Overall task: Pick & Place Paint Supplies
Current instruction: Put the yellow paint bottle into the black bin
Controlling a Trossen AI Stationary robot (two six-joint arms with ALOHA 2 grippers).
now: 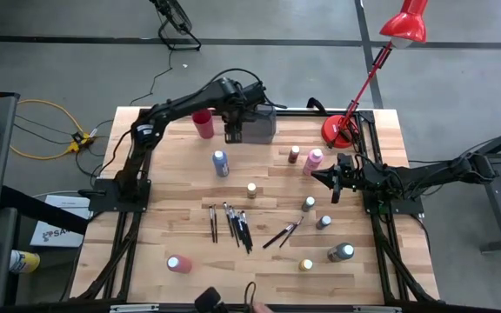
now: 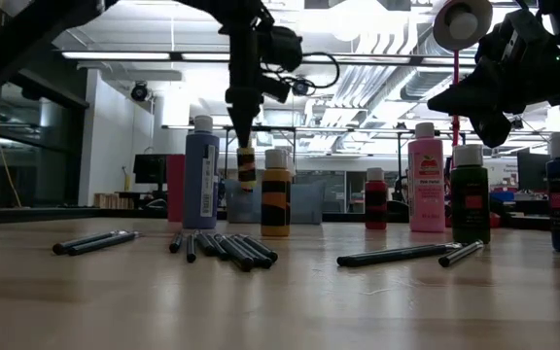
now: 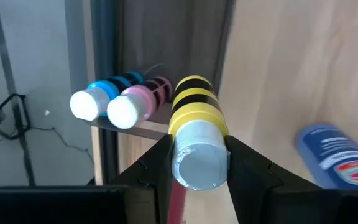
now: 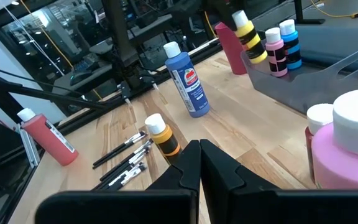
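Observation:
My left gripper (image 1: 232,132) hangs over the left end of the grey tray (image 1: 264,127), shut on a yellow black-striped bottle (image 2: 247,165). A blue bottle (image 3: 98,93) and a pink bottle (image 3: 138,102) stand inside the tray. My right gripper (image 1: 332,180) hovers shut near the table's right edge, beside an upright pink bottle (image 1: 312,161) and a brown one (image 1: 294,154). A tall blue bottle (image 1: 221,163), an orange-yellow one (image 1: 251,189) and several grey-green ones (image 1: 323,222) stand on the table. Dark paintbrushes (image 1: 236,225) lie flat at its middle. My left gripper pinches the yellow bottle by its pale cap (image 3: 197,167) between the two fingers (image 3: 157,168). It comes from above, pointing down. The bottle hangs upright below the fingers, lifted clear, with its base about level with the tray's rim (image 4: 260,59).
The red cup (image 1: 203,123) stands just left of the tray. A red desk lamp (image 1: 341,130) stands near the far right corner. A reddish bottle (image 1: 179,263) stands near the near-left corner, and two more brushes (image 1: 283,233) lie right of the main bunch.

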